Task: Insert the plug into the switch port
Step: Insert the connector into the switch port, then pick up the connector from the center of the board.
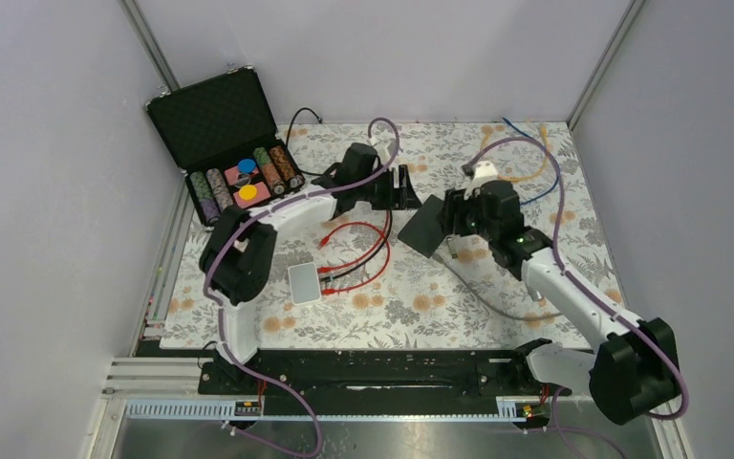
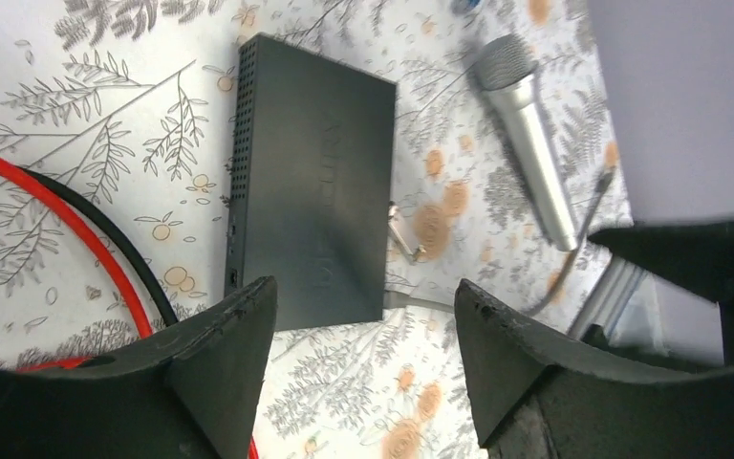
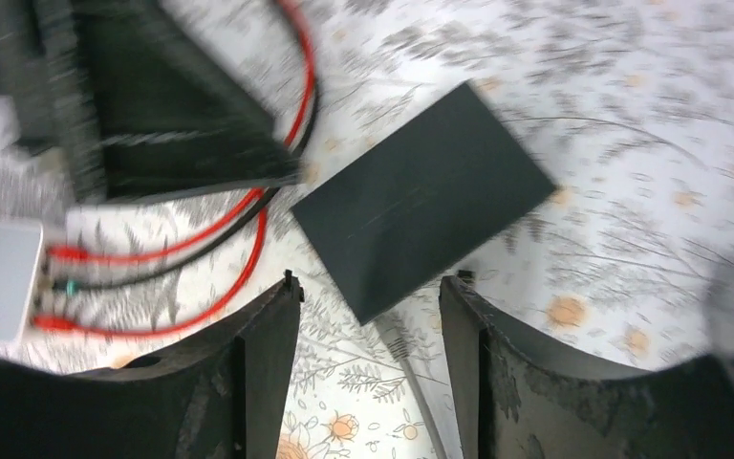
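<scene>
— Placing the switch (image 1: 427, 226) first?
— Lying flat on the floral mat (image 1: 411, 316), mid-table, directly between the left gripper (image 1: 403, 187) and the right gripper (image 1: 451, 218). Sitting just beyond the fingertips in both wrist views.
— Gripping anything?
— Nothing. Hanging spread wide on both sides, empty.
— And spotting the plug (image 2: 403, 232)?
— Sitting at the end of a thin grey cable (image 2: 419, 303), plugged into one long edge of the switch, on the side toward the right arm. Pointing about squarely into that edge.
— Favouring the right arm, then?
— Probably, being nearer the plug and leaving the left to steady the switch. Not making out the ports clearly, though. Sitting on the edge where the plug already is, so needing no lift or turn.
</scene>
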